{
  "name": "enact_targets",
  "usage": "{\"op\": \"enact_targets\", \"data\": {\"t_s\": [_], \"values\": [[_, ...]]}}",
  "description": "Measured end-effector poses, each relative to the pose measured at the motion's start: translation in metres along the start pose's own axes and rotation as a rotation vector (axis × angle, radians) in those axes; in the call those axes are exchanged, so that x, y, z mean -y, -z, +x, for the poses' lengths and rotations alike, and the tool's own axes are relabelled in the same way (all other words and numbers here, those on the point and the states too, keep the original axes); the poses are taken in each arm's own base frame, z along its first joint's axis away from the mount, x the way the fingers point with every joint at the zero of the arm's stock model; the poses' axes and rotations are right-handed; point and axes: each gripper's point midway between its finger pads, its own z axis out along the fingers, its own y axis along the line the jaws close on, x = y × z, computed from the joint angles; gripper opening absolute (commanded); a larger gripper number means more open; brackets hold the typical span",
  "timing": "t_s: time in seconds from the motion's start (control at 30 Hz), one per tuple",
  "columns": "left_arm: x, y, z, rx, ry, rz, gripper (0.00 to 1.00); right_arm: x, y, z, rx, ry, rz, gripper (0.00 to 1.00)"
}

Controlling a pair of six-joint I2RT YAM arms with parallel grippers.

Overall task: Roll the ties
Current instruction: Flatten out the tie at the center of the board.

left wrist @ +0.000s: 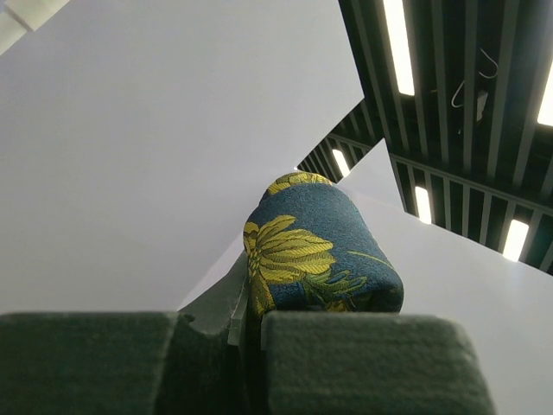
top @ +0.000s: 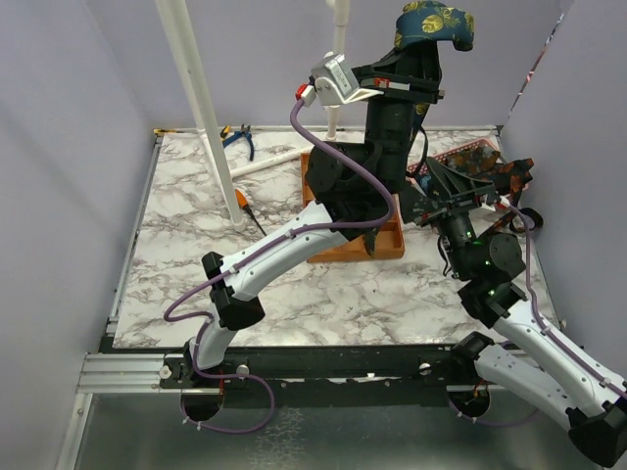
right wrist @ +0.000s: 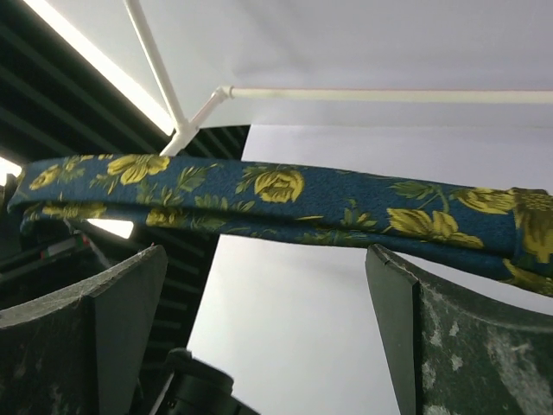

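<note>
Teal floral tie [left wrist: 320, 251] bulges up from the clamped left claw [left wrist: 246, 333].

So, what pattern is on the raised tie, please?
Yellow-gold flowers on teal-blue; the tie shows best in the right wrist view.

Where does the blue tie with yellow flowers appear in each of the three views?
Top external: the blue tie is at the top edge, right of centre, held high.
Left wrist: centre, a folded loop pinched in the shut left gripper.
Right wrist: a band across the middle, above the open right gripper.
Shared landmark: the white pipe frame, in all three views.
</note>
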Motion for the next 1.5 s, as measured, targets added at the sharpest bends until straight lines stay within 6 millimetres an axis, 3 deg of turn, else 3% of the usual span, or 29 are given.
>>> {"op": "enact_targets", "data": {"t_s": [0.13,0.3,0.57,0.77,1.17,1.5], "values": [[0.000,0.000,0.001,-0.004,-0.003,0.001,0.00,0.014,-0.009,-0.005,0.010,-0.036,0.018,1.00],[0.001,0.000,0.001,-0.005,-0.011,0.008,0.00,0.026,-0.014,0.008,-0.054,-0.054,0.043,1.00],[0.002,0.000,0.002,-0.008,-0.018,0.016,0.00,0.007,-0.010,0.014,-0.091,-0.066,0.000,1.00],[0.004,0.001,0.003,-0.010,0.001,0.023,0.00,0.005,-0.011,0.012,-0.075,-0.068,-0.006,1.00],[-0.015,0.019,0.046,-0.120,-0.055,0.018,0.00,0.033,-0.025,-0.034,0.062,-0.099,0.034,1.00],[0.001,0.014,0.016,-0.093,-0.010,0.041,0.00,0.053,-0.030,-0.046,0.089,-0.139,0.069,1.00]]}}
